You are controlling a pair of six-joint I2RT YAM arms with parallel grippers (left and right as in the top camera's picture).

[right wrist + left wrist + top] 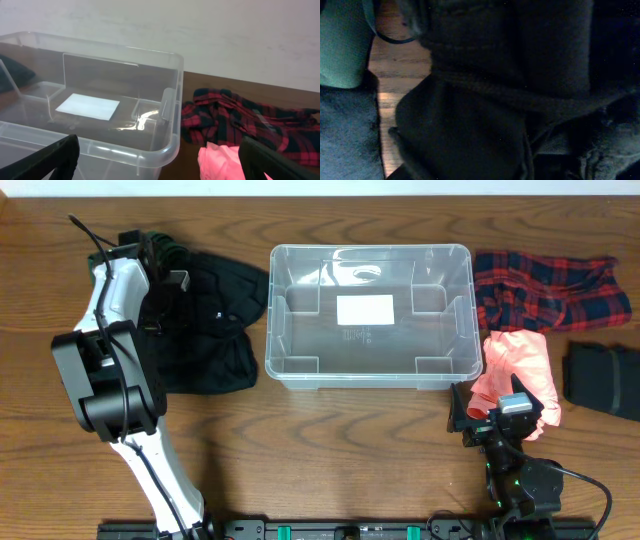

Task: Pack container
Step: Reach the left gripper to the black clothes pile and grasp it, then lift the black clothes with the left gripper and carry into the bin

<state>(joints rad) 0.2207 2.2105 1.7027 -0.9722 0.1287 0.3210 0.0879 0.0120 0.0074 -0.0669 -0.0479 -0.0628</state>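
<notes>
The clear plastic container [271, 310] stands at the table's middle back, with only a white label [364, 309] on its base. My left gripper [163, 268] is down on a heap of black garments [215, 320]. Dark cloth [485, 100] fills the left wrist view and hides the fingers. My right gripper [497, 418] is open and empty, at the container's front right corner, right beside a pink garment [520, 365]. In the right wrist view the open right gripper [160, 170] faces the container's rim [172, 142] and the pink garment [220, 160].
A red plaid garment [545, 285] lies right of the container and also shows in the right wrist view [240, 120]. A dark folded garment [600, 380] lies at the far right. A teal cloth [340, 45] shows beside the black heap. A white wall runs behind the table.
</notes>
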